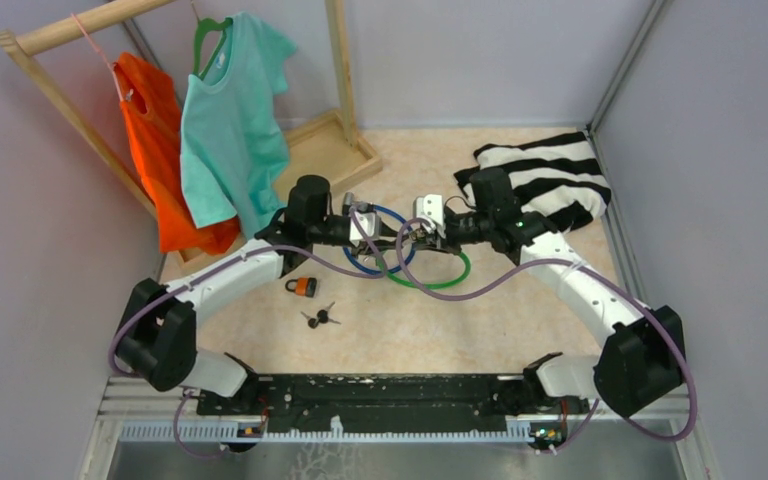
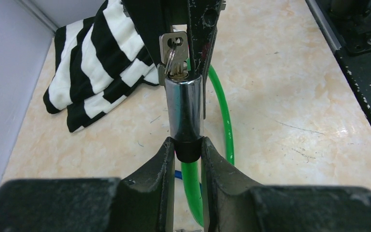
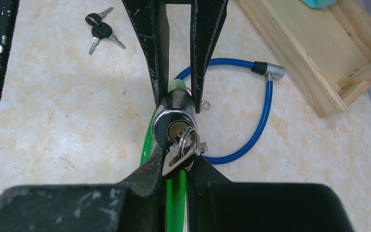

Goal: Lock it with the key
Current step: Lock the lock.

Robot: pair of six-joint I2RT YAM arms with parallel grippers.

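**Item:** green cable lock, chrome cylinder (image 2: pixel 184 108).
**Location:** held up above the desk (image 2: pixel 294 96), mid-workspace, between the two arms. Green cable (image 2: pixel 222 111) hanging in a loop down to the desk.

**Left pincer** (image 2: pixel 186 145): clenched on the black collar at the cable end of the cylinder, bracing it end-on toward the other arm.

**Right pincer** (image 3: pixel 178 162): clenched on the flat head of the key (image 3: pixel 176 157), split ring dangling beside it. Blade seated in the keyway on the cylinder's round face.

**Progress, as judged:**
- Lock lifted and steadied: done.
- Key taken up, lined up and inserted: done.
- Turn of the key: not confirmable, with no mark visible to tell locked from unlocked.
- Free end of the cable seated in the cylinder: hidden by the fingers, cannot tell.
- Likely left: rotate the key to the locked position, draw it out, check that the loop holds.

**Other stock on the desk, untouched:**
- blue cable lock (image 3: pixel 265 111), lying flat just beyond the cylinder
- three black-headed keys (image 3: pixel 99 30), close together
- orange padlock (image 1: pixel 304 287), near those keys
- striped cloth (image 2: pixel 96 63), folded in the far corner
- wooden rack base (image 3: pixel 309 53)
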